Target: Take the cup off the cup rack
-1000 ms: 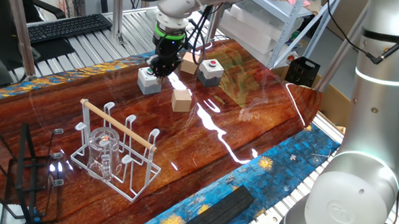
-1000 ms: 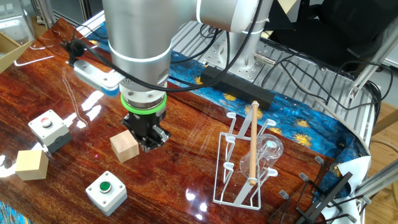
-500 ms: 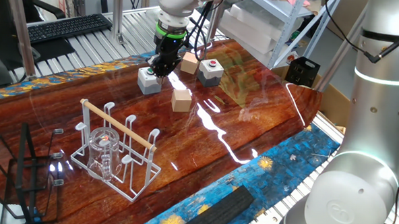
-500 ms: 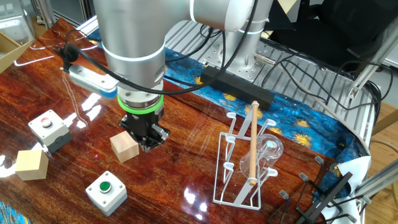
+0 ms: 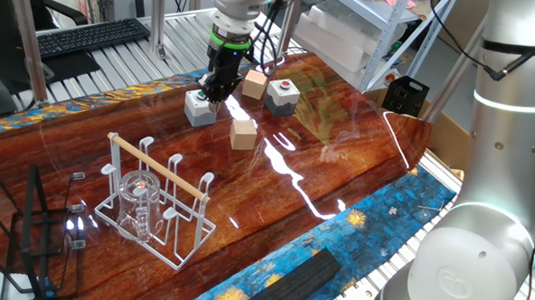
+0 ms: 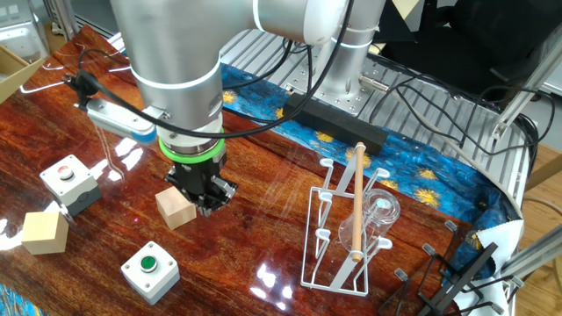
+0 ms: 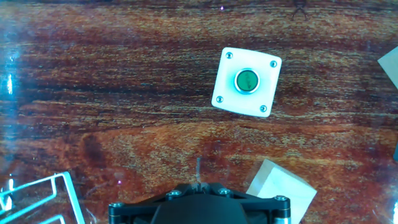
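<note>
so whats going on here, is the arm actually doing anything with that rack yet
Not yet. The gripper hangs over the wooden table, above the green button box and a wooden block, well away from the cup rack. It holds nothing that shows; its jaws are shut. The cup sits on the rack, untouched.

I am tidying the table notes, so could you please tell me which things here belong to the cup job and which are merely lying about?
Belong to the job:
clear glass cup
white wire cup rack with wooden rod
end effector

Lying about:
green-button box
red-button box
two pale wooden cubes
black wire stand
</note>
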You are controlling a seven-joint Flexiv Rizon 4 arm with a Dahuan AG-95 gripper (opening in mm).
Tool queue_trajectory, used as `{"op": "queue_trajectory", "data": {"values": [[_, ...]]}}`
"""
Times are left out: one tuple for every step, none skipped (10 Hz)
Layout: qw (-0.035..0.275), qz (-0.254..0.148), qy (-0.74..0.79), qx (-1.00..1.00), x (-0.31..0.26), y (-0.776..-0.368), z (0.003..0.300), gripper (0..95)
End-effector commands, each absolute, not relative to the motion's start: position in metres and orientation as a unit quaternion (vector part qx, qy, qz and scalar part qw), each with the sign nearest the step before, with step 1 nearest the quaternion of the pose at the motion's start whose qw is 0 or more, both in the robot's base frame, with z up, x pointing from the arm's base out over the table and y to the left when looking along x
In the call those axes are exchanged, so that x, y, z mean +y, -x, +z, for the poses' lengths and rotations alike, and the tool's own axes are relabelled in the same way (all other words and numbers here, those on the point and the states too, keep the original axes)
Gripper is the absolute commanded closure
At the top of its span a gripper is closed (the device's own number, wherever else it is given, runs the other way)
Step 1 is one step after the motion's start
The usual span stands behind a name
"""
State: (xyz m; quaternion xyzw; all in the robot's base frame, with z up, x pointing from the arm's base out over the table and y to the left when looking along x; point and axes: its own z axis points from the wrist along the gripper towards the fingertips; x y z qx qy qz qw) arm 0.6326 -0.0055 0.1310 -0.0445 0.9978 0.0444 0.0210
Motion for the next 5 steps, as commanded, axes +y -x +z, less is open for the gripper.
{"op": "queue_trajectory", "data": {"values": [[0.016, 0.046, 0.041, 0.998, -0.0054, -0.6309, 0.1314, 95.0], [0.01, 0.045, 0.039, 0.998, -0.0054, -0.6309, 0.1314, 95.0], [-0.005, 0.037, 0.028, 0.999, -0.0054, -0.6309, 0.1314, 95.0], [-0.011, 0.037, 0.015, 0.999, -0.0054, -0.6309, 0.1314, 95.0], [-0.019, 0.038, 0.005, 0.999, -0.0054, -0.6309, 0.1314, 95.0]]}}
